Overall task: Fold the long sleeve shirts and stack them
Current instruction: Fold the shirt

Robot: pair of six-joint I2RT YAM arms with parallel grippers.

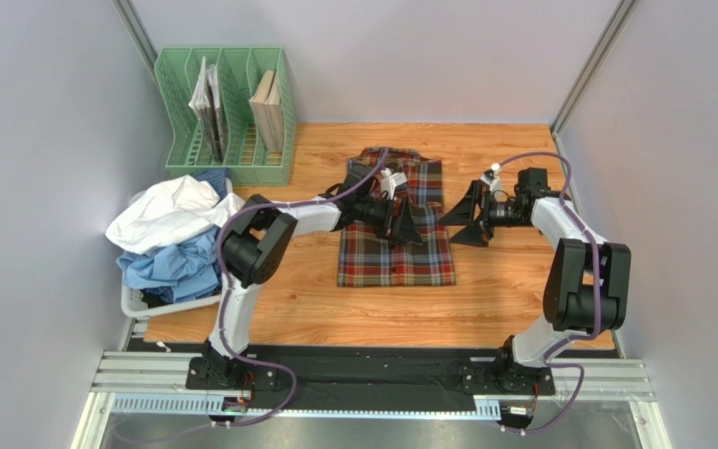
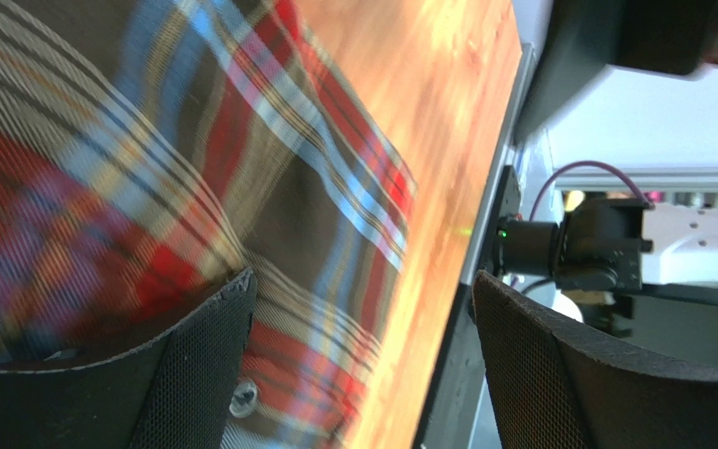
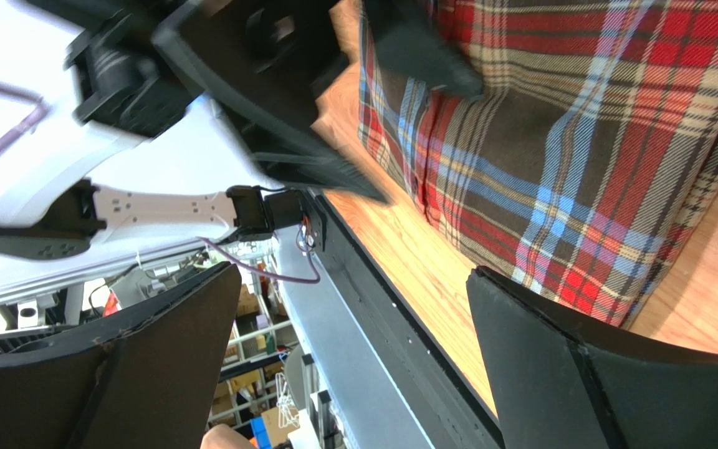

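Left tool (image 1: 406, 227) is over the tartan shirt (image 1: 396, 267), jaws wide apart with nothing between them. In the wrist view one finger (image 2: 194, 374) sits low against the plaid cloth (image 2: 194, 168); can't tell if it actually touches. Right tool (image 1: 461, 217) is fully apart too, holding nothing, just off the shirt's right edge over bare wood; its wrist view shows the shirt edge (image 3: 597, 122) past the fingers. The shirt is folded to a neat rectangle, collar at the far end, flat mid-surface. A white shirt (image 1: 166, 210) and a light blue shirt (image 1: 171, 264) are heaped in a white basket (image 1: 138, 304) at the left edge. Wooden surface (image 1: 522, 299), green file rack (image 1: 227, 112) at the far left, plain grey walls.
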